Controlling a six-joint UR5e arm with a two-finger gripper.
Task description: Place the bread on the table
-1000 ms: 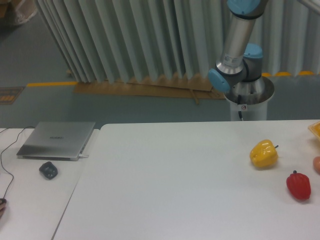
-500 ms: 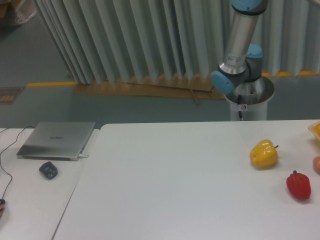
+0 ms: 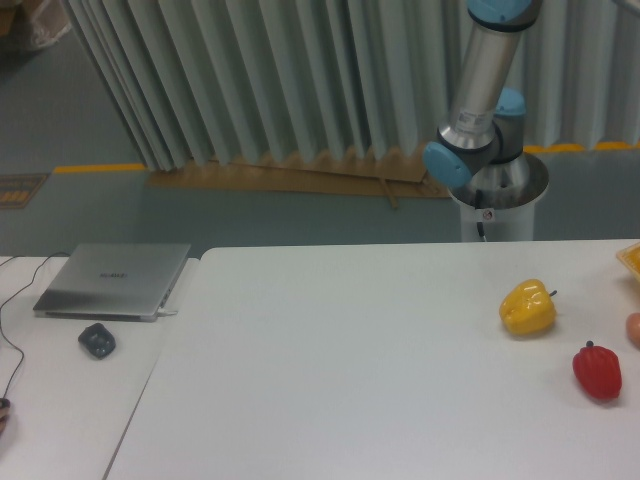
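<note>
At the right rear of the scene, behind the table [image 3: 350,360], stands the arm [image 3: 483,75] — only its silver link, blue joint caps and pedestal base [image 3: 497,195] show. The link runs up out of the top edge of the picture, so the gripper is out of view; whether it is released or clenched cannot be told.

The bread cannot be made out with certainty. A peach-tan sliver [image 3: 634,328] at the right edge, just above and to the right of the red pepper [image 3: 597,371], is cut off by the frame — too little shows to name it. Its position relative to the pincer cannot be given.

On the white top: yellow bell pepper [image 3: 527,308] near the right side, red pepper in front and to the right of it, apart. A yellow-orange corner [image 3: 631,257] sits at the right edge, behind the peppers.

On the side desk [image 3: 50,400] to the left: closed grey laptop [image 3: 113,280], dark mouse [image 3: 97,340] just in front of it.

Versus the frame one second back: the silver link has shifted to the right and its upper blue joint sits higher in the frame. Peppers, laptop and mouse unchanged.
</note>
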